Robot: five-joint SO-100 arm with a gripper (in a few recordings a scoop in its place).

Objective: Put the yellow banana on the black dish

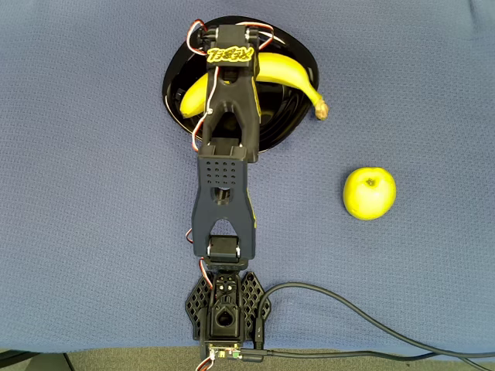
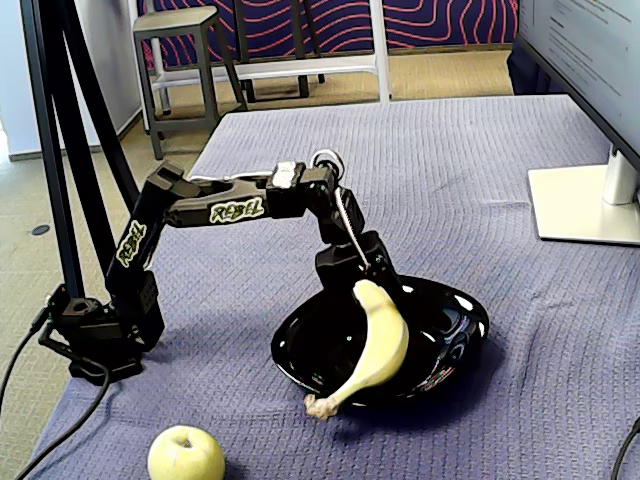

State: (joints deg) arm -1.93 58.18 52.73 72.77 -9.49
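Blue-grey quilted cloth (image 1: 93, 154) covers the table, where the black arm (image 1: 224, 185) reaches out over the black dish (image 2: 455, 305). Its gripper (image 2: 352, 272) sits at the upper end of the yellow banana (image 2: 380, 345) — whether the fingers are apart or clamped cannot be told. Across the dish lies the banana, its brown stem tip poking past the rim in both views. Well apart on the cloth rests a yellow-green apple (image 1: 369, 192) — a monitor stand (image 2: 585, 200) occupies the far corner
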